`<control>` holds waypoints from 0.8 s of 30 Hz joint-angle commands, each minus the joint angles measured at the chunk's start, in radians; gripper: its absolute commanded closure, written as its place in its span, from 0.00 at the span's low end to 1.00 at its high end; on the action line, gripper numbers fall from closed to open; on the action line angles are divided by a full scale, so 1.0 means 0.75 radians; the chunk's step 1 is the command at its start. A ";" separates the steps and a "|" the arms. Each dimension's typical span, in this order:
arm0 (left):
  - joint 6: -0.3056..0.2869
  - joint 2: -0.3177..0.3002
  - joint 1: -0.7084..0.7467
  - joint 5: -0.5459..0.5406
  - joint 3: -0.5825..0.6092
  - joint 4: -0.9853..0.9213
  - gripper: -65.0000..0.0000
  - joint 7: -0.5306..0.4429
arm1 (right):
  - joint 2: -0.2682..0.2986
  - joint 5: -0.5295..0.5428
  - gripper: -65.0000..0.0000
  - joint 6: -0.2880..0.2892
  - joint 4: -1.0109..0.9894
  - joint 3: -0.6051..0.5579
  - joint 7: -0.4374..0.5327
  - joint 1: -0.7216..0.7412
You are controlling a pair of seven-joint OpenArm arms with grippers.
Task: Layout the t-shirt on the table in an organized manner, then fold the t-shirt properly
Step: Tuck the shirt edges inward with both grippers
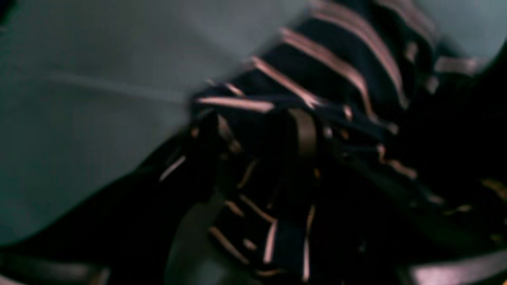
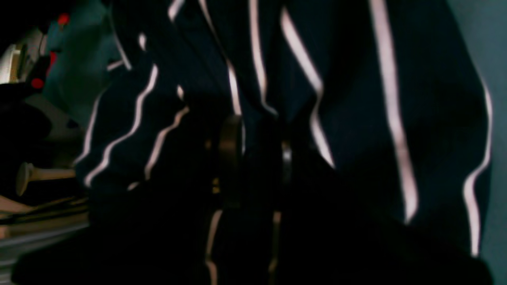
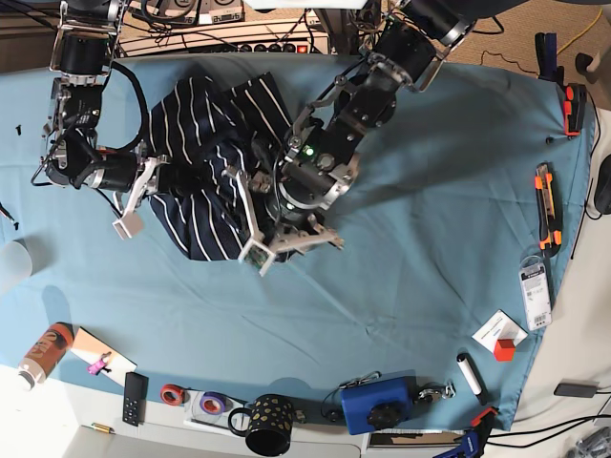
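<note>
Right now I see the t-shirt (image 3: 205,167), soft navy cloth with thin white stripes, bunched in a rumpled heap at about ten o'clock on the table (image 3: 420,210), whose teal cover lies lightly creased. My left gripper (image 3: 263,239) moves part open above the shirt's right side; my right gripper (image 3: 143,186) moves part open above its left side. A spotted black mug (image 3: 270,426) stands at six o'clock; contents unreadable.

Both wrist views are dim, blurred and out of focus; the base view is bright, evenly lit and sharp.
</note>
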 commanded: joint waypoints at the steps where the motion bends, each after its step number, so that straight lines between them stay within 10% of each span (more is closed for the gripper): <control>1: 0.005 0.019 -0.008 0.044 -0.001 0.087 0.58 -0.007 | 0.023 0.067 0.81 0.005 0.051 0.021 0.003 0.014; 6: 0.002 0.010 0.167 0.093 -0.001 0.350 0.58 0.033 | 0.022 0.363 0.81 0.005 0.182 0.034 0.003 0.014; 16: -0.011 -0.143 0.442 0.220 -0.001 0.614 0.58 0.034 | -0.093 0.363 0.81 0.005 0.204 -0.049 0.003 -0.027; 24: -0.005 -0.204 0.533 0.255 -0.001 0.614 0.58 0.058 | -0.113 -0.026 0.81 0.005 0.203 -0.233 0.003 -0.046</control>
